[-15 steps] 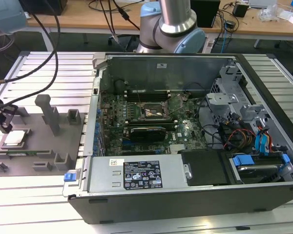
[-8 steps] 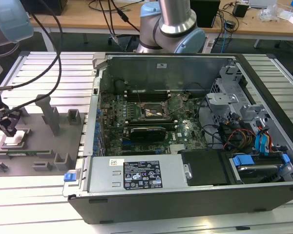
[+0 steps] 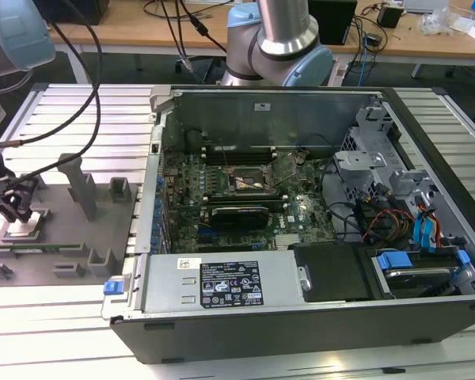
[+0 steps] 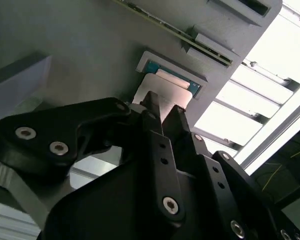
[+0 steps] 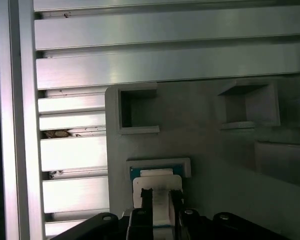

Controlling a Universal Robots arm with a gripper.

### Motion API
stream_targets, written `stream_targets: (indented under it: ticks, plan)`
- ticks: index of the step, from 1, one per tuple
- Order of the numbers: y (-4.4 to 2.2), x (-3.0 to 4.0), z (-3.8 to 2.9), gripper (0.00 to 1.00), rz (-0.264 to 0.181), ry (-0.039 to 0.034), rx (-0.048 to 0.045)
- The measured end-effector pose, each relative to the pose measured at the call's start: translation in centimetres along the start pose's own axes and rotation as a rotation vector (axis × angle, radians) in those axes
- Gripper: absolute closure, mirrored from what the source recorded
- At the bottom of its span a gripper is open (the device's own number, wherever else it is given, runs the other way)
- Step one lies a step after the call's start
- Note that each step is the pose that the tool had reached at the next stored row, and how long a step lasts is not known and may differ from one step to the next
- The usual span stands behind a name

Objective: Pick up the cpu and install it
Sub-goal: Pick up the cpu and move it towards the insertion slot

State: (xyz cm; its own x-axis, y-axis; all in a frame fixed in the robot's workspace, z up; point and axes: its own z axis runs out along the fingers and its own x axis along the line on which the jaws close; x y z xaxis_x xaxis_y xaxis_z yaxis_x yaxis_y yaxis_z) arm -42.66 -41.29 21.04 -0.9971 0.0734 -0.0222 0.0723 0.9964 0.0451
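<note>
Just beneath matte black gripper (image 5: 161, 198), pale flat square cpu (image 5: 157, 184)

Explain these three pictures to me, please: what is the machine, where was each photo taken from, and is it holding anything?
This is one robot arm, silver and pale blue, with a black gripper at its end. The exterior view comes from a camera off the arm: on a slatted aluminium table stand an open dark computer case and, at the exterior view's left, a grey holder plate. Both wrist views come from cameras riding on the arm, looking along the gripper. There it sits right at the cpu, a small pale silvery square chip lying in a grey pocket of the plate. It is not gripping the chip.
</note>
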Motion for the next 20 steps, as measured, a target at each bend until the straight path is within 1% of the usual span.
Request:
stream_targets:
  ticks: [1,5,6,7,9,13,14,20]
  plan:
    - [0.0,0.0,0.0,0.71,0.0,0.0,0.0]
    - [0.0,0.0,0.0,0.46,0.0,0.0,0.0]
    - [0.0,0.0,0.0,0.46,0.0,-0.0001,0.0]
    - [0.0,0.0,0.0,0.4,0.0,0.0,0.0]
    - [0.0,0.0,0.06,0.4,0.0,-0.0003,-0.0002]
    - [-0.04,0.02,1.05,0.4,0.0,0.0,0.0]
    - [-0.05,0.02,1.4,0.4,0.0,-0.0001,0.0]
    - [0.0,0.04,1.89,0.4,0.0,0.0,0.0]
